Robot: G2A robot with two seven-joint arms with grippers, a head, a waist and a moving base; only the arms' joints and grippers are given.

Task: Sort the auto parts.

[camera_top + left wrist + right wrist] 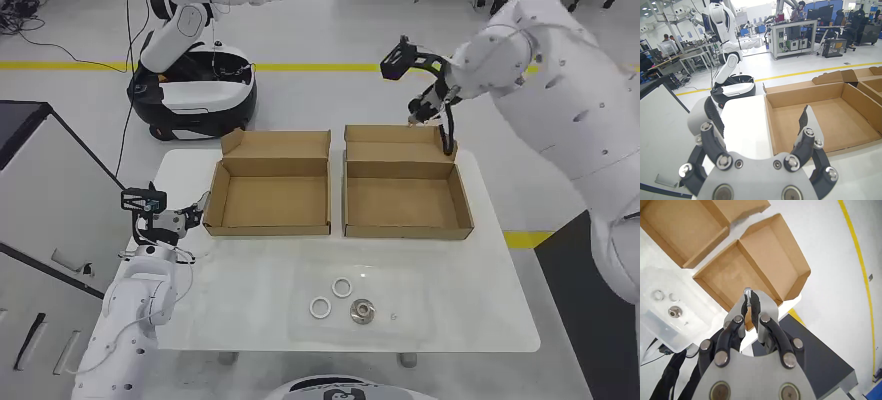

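Observation:
My right gripper (pixel 413 117) hangs high over the back flap of the right cardboard box (pixel 460 205). It is shut on a silver bolt (pixel 747 297), which stands upright between the pads. Beside that box sits the left cardboard box (pixel 268 228); no parts show inside either. Near the table's front edge lie two white rings (pixel 321 307) (pixel 342 288), a metal flange (pixel 362 312) and a tiny screw (pixel 393 317). My left gripper (pixel 190 214) is open at the table's left edge, beside the left box (pixel 829 117), with nothing between its fingers (pixel 804 118).
The white table (pixel 460 290) has free room right of the loose parts and in front of the boxes. Another white robot (pixel 195 85) stands on the floor behind the table's left corner. A dark cabinet (pixel 40 170) flanks the right side.

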